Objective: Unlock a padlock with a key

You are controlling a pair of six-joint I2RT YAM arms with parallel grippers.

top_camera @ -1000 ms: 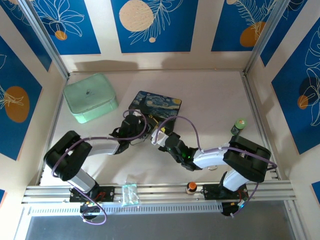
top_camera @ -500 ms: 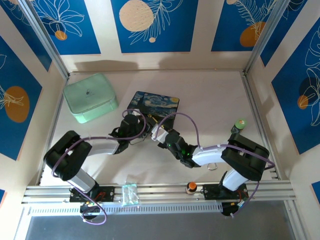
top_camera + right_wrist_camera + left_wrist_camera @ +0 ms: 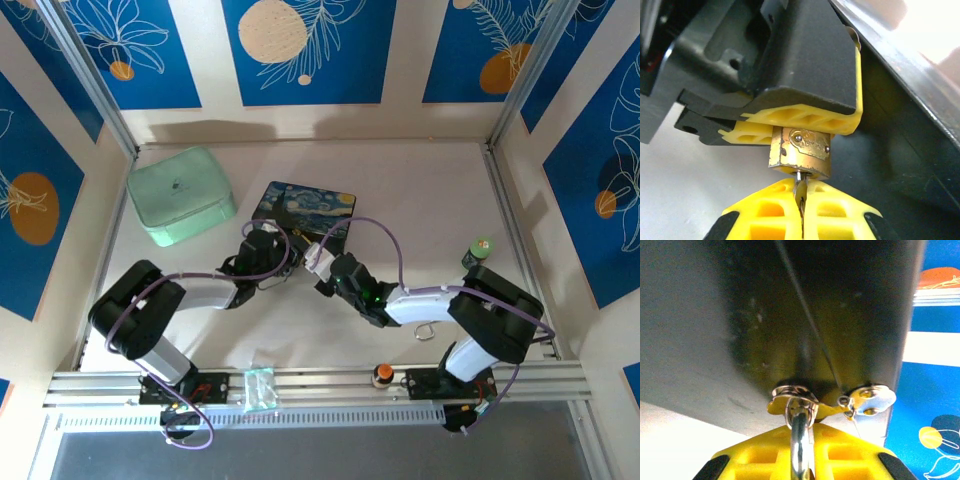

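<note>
Padlock (image 3: pixel 800 152): clamped in left fingers (image 3: pixel 805 116), bottom face turned toward right fingers (image 3: pixel 772 210). Key (image 3: pixel 799 194): clamped in right fingers, shaft pointing straight ahead, already in the padlock's keyhole.

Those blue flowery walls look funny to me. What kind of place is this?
Probably a robot practice booth, not a home: a left arm and a right arm bolted to a metal rail, a table boxed in by printed blue panels, and props like a mint case.

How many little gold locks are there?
1. The padlock is pinched in the left gripper, beside the starry tin. More could be hidden.
</note>
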